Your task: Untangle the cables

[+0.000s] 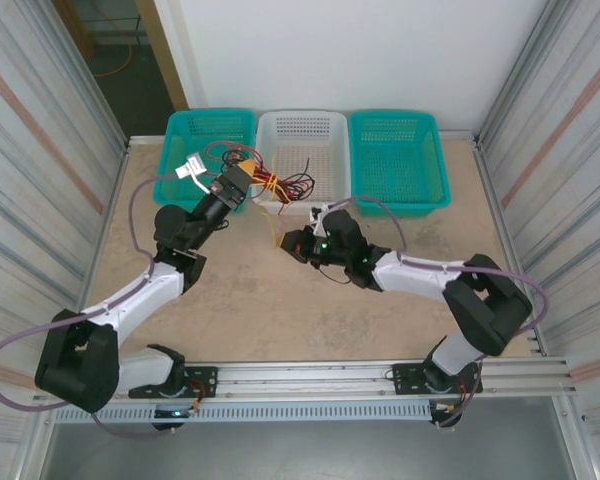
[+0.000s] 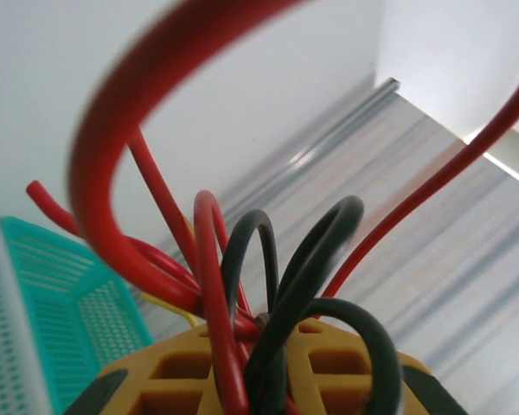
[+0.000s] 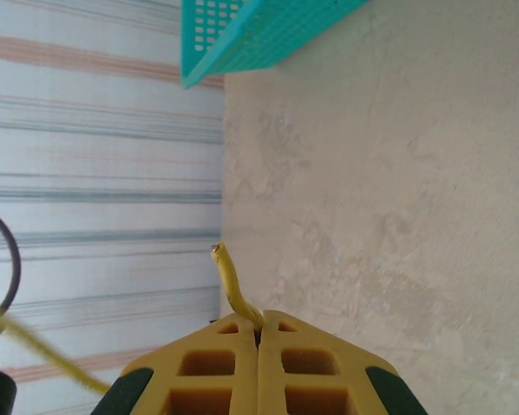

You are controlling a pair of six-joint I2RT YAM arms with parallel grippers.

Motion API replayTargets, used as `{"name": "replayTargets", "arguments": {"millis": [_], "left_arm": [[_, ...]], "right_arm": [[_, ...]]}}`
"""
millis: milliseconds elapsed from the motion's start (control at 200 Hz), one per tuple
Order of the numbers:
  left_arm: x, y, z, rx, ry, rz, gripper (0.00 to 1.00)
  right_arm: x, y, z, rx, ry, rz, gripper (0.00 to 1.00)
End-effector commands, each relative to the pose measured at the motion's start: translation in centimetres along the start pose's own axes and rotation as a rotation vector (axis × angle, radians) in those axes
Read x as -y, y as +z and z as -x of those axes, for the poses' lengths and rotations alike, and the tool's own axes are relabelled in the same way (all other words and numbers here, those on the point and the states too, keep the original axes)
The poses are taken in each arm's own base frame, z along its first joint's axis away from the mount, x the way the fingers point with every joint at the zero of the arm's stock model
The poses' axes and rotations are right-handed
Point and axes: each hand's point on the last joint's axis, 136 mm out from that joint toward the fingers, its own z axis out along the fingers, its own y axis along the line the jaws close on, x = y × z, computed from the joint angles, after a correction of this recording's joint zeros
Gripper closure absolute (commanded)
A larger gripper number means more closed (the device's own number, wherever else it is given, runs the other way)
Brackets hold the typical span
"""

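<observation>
A tangle of red and black cables [image 1: 283, 185] hangs over the front of the white basket [image 1: 302, 130], and my left gripper [image 1: 246, 186] is shut on it. Seen from the left wrist, red loops [image 2: 212, 285] and black loops [image 2: 316, 259] rise from between the shut yellow fingers [image 2: 346, 363] of the left gripper [image 2: 259, 333]. A pale yellow wire [image 1: 276, 228] runs from the tangle down to my right gripper [image 1: 290, 243], which is shut on it above the table. In the right wrist view, the wire's short end [image 3: 229, 281] pokes out of the right gripper [image 3: 259, 324].
Three baskets line the back of the table: teal [image 1: 208, 140], white, and teal [image 1: 398, 160]. Striped cloth walls [image 1: 40, 180] close in both sides. Bare tabletop [image 1: 280, 310] lies in front of the grippers. A teal basket corner [image 3: 259, 35] shows in the right wrist view.
</observation>
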Motion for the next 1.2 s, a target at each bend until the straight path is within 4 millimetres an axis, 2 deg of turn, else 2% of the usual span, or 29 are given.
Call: {"name": "replayTargets", "arguments": {"millis": [0,100,210,296,316,466,631,656,757,867,912,962,1007,1057,1077,1127,1162,1198], "left_arm": [[0.2,-0.4,3.1,0.124,0.171,0.083,1.00],[-1.5,-0.8,2.5,0.095,0.187,0.128,1.00],[-2.9,-1.4,1.2,0.055,0.186,0.155,1.00],[-3.5,-2.1,0.5,0.036,0.181,0.163,1.00],[-3.6,-2.3,0.4,0.031,0.182,0.164,1.00],[-4.4,-3.7,-0.5,-0.020,0.183,0.180,1.00],[-5.0,-5.0,-2.4,-0.097,0.193,0.193,1.00],[-5.1,-5.2,-2.7,-0.108,0.188,0.189,1.00],[-4.6,-6.0,-3.8,-0.143,0.174,0.154,1.00],[-4.4,-7.1,-3.9,-0.148,0.171,0.163,1.00],[-4.4,-7.4,-3.7,-0.144,0.165,0.168,1.00],[-4.3,-7.7,-3.4,-0.136,0.154,0.178,1.00],[-4.4,-7.8,-3.1,-0.130,0.133,0.210,1.00],[-4.4,-7.7,-2.7,-0.135,0.115,0.250,1.00],[-4.5,-7.6,-2.5,-0.136,0.104,0.271,1.00],[-4.8,-7.6,-2.1,-0.140,0.077,0.331,1.00],[-5.0,-7.4,-1.9,-0.146,0.059,0.355,1.00],[-4.8,-7.1,-1.7,-0.153,0.042,0.356,1.00]], "right_arm": [[-4.1,-3.1,-0.2,0.102,-0.042,0.083,1.00],[-5.5,-6.3,-0.4,0.146,-0.110,0.047,1.00],[-7.8,-10.7,1.3,0.239,-0.236,0.009,1.00],[-9.9,-13.6,3.5,0.307,-0.298,0.000,1.00],[-10.9,-15.0,4.2,0.336,-0.310,0.016,1.00],[-14.7,-20.7,8.8,0.463,-0.375,0.019,1.00],[-18.7,-24.8,13.3,0.552,-0.415,0.044,1.00],[-18.5,-24.3,14.4,0.547,-0.405,0.026,1.00],[-18.6,-25.3,17.6,0.584,-0.391,-0.011,1.00],[-17.0,-27.1,21.4,0.649,-0.337,-0.066,1.00],[-16.6,-27.6,22.7,0.650,-0.305,-0.046,1.00],[-16.6,-27.1,23.2,0.602,-0.305,-0.023,1.00],[-16.7,-25.6,22.6,0.522,-0.346,-0.025,1.00],[-16.5,-22.9,20.6,0.408,-0.422,-0.061,1.00],[-16.2,-21.7,19.6,0.358,-0.451,-0.084,0.96],[-15.1,-18.9,16.8,0.250,-0.527,-0.141,0.81],[-14.4,-17.2,14.8,0.190,-0.579,-0.166,0.68],[-13.6,-16.0,12.9,0.145,-0.621,-0.192,0.51]]}}
